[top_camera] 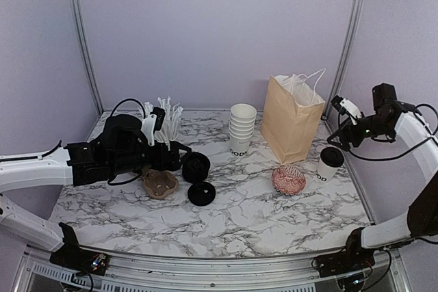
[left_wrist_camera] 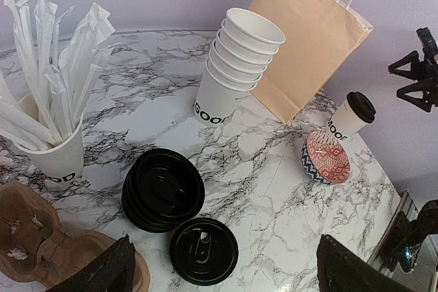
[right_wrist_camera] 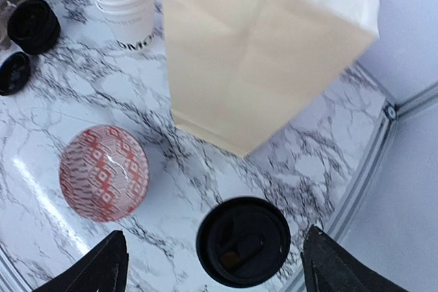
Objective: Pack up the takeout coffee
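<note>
One takeout coffee (top_camera: 330, 163) stands upright on the marble table, a white paper cup with a black lid (right_wrist_camera: 243, 241), just right of the brown paper bag (top_camera: 293, 121). The left wrist view shows the takeout coffee (left_wrist_camera: 352, 115) beside the bag (left_wrist_camera: 311, 39). My right gripper (top_camera: 338, 128) hangs open a little above this cup, not touching it. In the right wrist view the lid sits between and below the two spread fingers of the right gripper (right_wrist_camera: 215, 268). My left gripper (left_wrist_camera: 226, 275) is open and empty over the loose lids at the left of the table (top_camera: 274, 223).
A stack of lidless white cups (top_camera: 241, 128) stands left of the bag. A cup of wrapped straws (top_camera: 168, 121), a stack of black lids (top_camera: 196, 167), a single lid (top_camera: 202, 193) and a cardboard carrier (top_camera: 159, 184) lie around the left gripper. A red patterned bowl (top_camera: 289, 180) sits near the coffee.
</note>
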Controlling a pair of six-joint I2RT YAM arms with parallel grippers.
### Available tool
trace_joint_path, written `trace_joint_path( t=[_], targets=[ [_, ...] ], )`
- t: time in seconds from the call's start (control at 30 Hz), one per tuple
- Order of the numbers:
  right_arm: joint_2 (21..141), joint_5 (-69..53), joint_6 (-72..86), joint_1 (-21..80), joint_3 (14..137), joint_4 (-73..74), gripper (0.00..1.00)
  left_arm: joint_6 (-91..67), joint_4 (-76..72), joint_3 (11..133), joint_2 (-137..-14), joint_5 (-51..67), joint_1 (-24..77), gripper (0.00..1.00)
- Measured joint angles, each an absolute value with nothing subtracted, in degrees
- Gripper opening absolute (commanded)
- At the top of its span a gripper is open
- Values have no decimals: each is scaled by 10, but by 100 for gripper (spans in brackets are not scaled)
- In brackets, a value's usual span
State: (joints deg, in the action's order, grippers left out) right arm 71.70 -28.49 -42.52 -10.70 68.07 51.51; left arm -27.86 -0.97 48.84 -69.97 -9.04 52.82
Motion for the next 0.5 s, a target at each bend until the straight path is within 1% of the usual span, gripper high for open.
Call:
trace_joint_path(
  t=[0.07, 0.13, 0.17, 0.27, 0.5],
  targets=[
    [709, -307, -435, -70, 712, 525, 76, -279, -10, 488, -700, -90, 528, 91],
    [710, -320, -440, -29, 731, 529, 65, -279, -10, 488, -699, -90, 528, 89],
    [713, -322, -439, -1, 741, 529, 62, -279, -10, 488, -698, -90, 528, 88],
    [738, -325, -435, 71, 776, 527, 60, -281, -9, 488, -695, -89, 528, 86],
    [857, -303, -413, 204, 892, 490, 57, -288, 5, 488, -681, -75, 528, 85]
  ],
)
